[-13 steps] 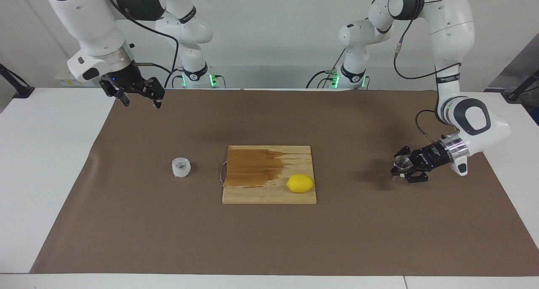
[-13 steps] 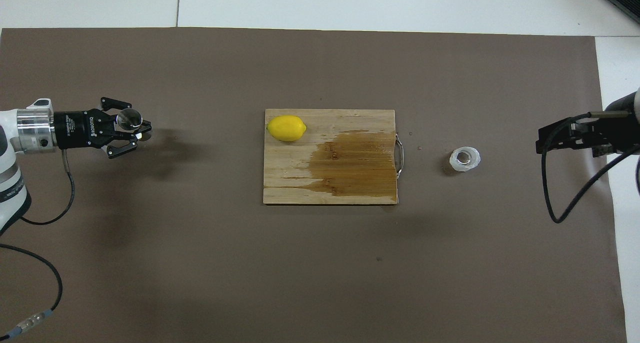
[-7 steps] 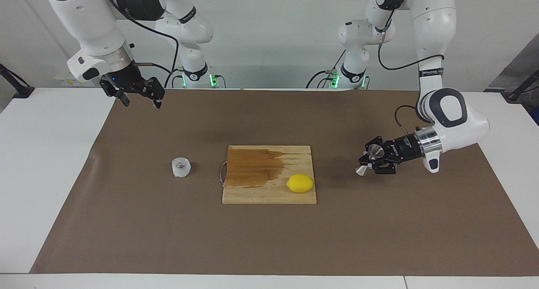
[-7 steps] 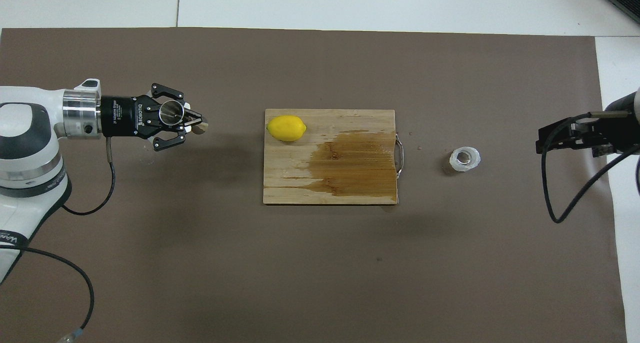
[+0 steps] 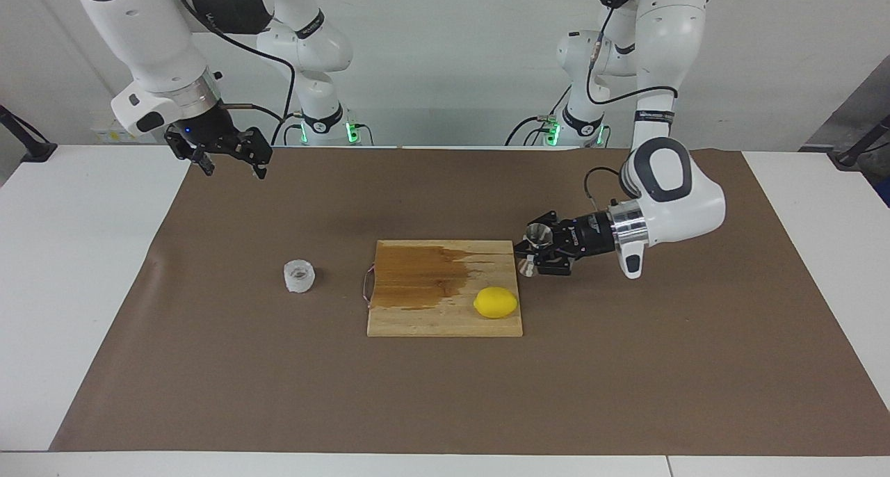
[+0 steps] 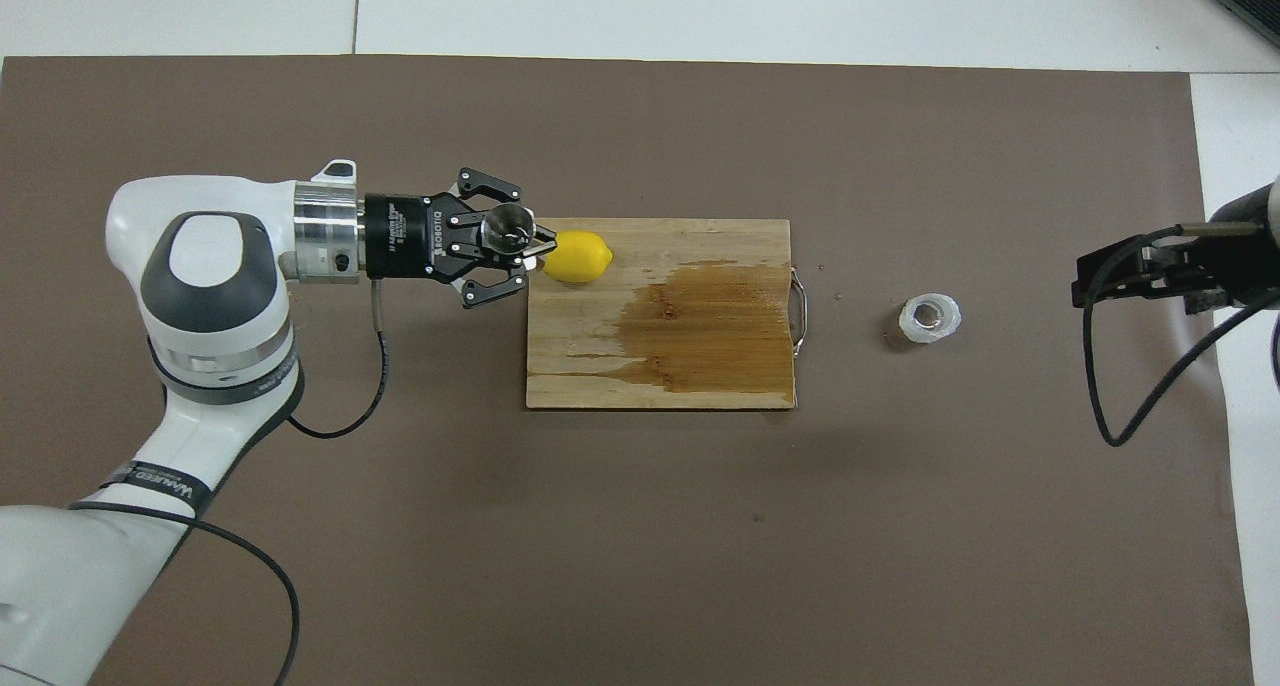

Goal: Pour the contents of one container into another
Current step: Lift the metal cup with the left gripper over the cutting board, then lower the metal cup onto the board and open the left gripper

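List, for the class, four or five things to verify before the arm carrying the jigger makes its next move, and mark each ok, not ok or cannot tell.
1. Left gripper shut on the jigger: ok.
2. Jigger upright, mouth up: ok.
3. Jigger clear of the lemon on the cutting board: ok in the facing view; it hangs over the board's edge at the left arm's end.
4. Cup standing on the mat, untouched: ok.
5. Right gripper open, waiting above the mat near its base: ok.
6. Liquid in the cup: cannot tell.
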`<act>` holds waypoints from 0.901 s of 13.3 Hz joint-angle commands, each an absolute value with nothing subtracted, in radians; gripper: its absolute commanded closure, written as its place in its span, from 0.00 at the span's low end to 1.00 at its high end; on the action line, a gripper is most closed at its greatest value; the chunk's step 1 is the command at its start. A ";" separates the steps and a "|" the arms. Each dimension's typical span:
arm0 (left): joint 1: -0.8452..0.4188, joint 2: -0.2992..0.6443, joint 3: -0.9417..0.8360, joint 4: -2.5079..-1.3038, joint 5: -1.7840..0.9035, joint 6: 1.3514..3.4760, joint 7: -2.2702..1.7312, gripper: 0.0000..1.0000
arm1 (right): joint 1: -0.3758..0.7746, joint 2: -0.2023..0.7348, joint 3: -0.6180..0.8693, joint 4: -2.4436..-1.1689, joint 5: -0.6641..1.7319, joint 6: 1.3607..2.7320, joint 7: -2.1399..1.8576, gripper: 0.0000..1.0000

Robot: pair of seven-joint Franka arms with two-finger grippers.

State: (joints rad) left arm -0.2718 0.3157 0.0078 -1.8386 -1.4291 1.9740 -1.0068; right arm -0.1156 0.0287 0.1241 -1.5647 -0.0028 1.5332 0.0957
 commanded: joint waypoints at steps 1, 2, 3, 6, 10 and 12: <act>-0.383 0.298 0.025 -1.875 -1.535 2.101 -1.020 1.00 | -0.127 0.021 0.130 -1.569 0.018 1.534 0.109 0.00; -0.420 0.299 0.023 -1.881 -1.604 2.147 -1.022 1.00 | -0.127 0.021 0.130 -1.569 0.017 1.534 0.109 0.00; -0.445 0.299 0.023 -1.884 -1.668 2.175 -1.022 1.00 | -0.127 0.021 0.130 -1.569 0.017 1.534 0.109 0.00; -0.471 0.322 -0.001 -1.890 -1.719 2.212 -1.019 1.00 | -0.127 0.021 0.130 -1.569 0.017 1.534 0.109 0.00; -0.518 0.359 -0.005 -1.897 -1.779 2.293 -0.929 1.00 | -0.127 0.021 0.130 -1.569 0.017 1.534 0.109 0.00; -0.538 0.373 -0.006 -1.901 -1.828 2.341 -0.891 1.00 | -0.127 0.021 0.130 -1.569 0.017 1.534 0.109 0.00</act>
State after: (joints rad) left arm -0.5031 0.3751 -0.0138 -1.8852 -1.7771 2.2887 -0.9316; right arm -0.1156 0.0287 0.1241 -1.5647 -0.0028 1.5332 0.0957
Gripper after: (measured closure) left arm 0.890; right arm 0.000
